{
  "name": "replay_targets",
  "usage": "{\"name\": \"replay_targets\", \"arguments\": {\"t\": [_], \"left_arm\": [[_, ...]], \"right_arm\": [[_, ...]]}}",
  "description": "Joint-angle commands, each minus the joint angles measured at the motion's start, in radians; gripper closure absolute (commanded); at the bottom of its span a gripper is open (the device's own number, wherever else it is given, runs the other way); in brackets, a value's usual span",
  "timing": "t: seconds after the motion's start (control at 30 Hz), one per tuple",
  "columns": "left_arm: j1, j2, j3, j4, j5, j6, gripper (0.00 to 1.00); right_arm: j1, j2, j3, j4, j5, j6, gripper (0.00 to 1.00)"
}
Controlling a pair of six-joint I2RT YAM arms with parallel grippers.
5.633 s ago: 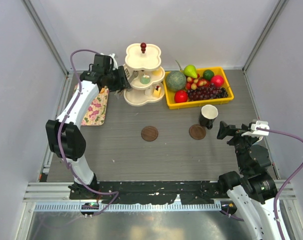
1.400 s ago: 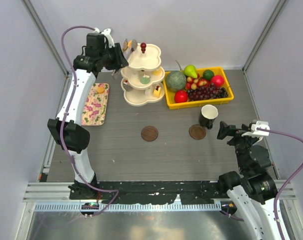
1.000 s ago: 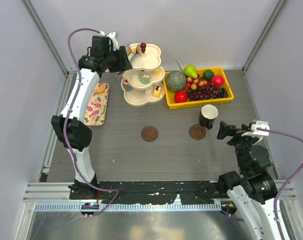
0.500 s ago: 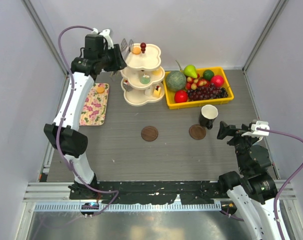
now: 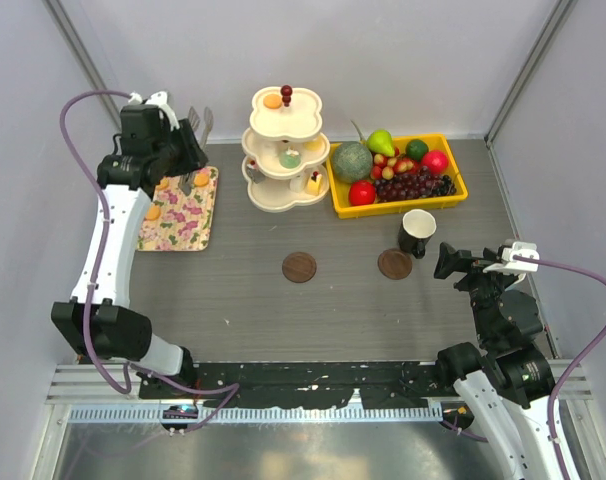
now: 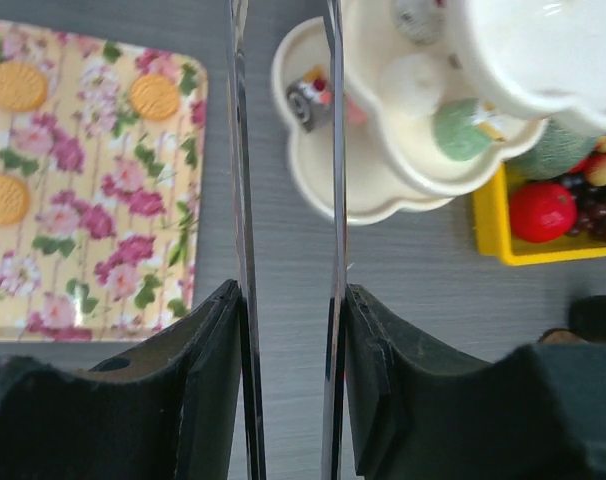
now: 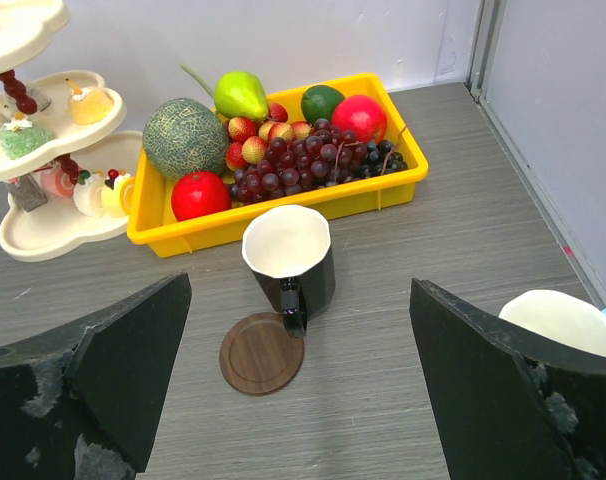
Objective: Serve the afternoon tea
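Overhead and wrist views of a grey bench [image 5: 233, 300] w/ two robot arms.

The left gripper [image 6: 291, 295] is seen closed on a pair of thin metal tongs [image 6: 240, 200]. The blades are pressed against the inner faces of its fingers, tips apart, nothing caught btwn them. The tongs are held raised over the strip of bench btwn a flowered rectangular tray [image 6: 93, 270] and a cream three-tier stand [image 5: 273, 195].

Three round orange tarts [image 6: 155, 96] are laid on the tray, just left of the blades in the wrist view, not touched. One more orange tart [image 5: 273, 100] is set on the stand's top tier, well right of that gripper. A pale green sweet [image 6: 461, 130] and a white sweet [image 6: 411, 80] are seen on a tier below.

The right gripper [image 5: 442, 260] is spread wide, w/ nothing held. A black mug [image 7: 288, 258], white inside, is stood upright straight ahead of it, just beside a round wooden coaster [image 7: 261, 353] and in front of a yellow tray of fruit [image 7: 373, 193]. A white mug [image 7: 563, 325] is partly seen to that gripper's right.
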Motion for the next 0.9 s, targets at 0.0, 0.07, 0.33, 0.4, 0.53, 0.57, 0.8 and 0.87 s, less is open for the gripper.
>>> {"name": "replay_targets", "arguments": {"t": [0.0,0.07,0.33,0.4,0.53,0.57,0.8,0.87], "left_arm": [[0.074,-0.085,-0.12,0.012,-0.032,-0.01,0.53],[0.125,-0.122,-0.194,0.01,-0.034,-0.012,0.53],[0.278,-0.138,-0.418,0.019,-0.048,0.005,0.52],[0.299,-0.11,-0.426,0.018,-0.054,0.006,0.52],[0.334,-0.046,-0.403,0.007,-0.032,0.013,0.51],[0.341,-0.03,-0.393,0.001,-0.034,0.014,0.51],[0.368,0.04,-0.387,-0.022,-0.045,0.023,0.46],[0.376,0.053,-0.384,-0.022,-0.049,0.025,0.45]], "right_arm": [[0.004,0.0,0.006,0.039,-0.004,-0.005,0.02],[0.004,0.0,0.004,0.039,-0.003,-0.007,0.02],[0.004,-0.002,0.005,0.044,-0.016,-0.005,0.02],[0.004,-0.002,0.004,0.044,-0.016,-0.005,0.02],[0.004,-0.005,0.004,0.044,-0.015,-0.005,0.02],[0.005,-0.005,0.003,0.044,-0.012,-0.007,0.02],[0.004,-0.003,0.003,0.044,-0.013,-0.007,0.02],[0.004,-0.003,0.003,0.044,-0.012,-0.007,0.02]]}}
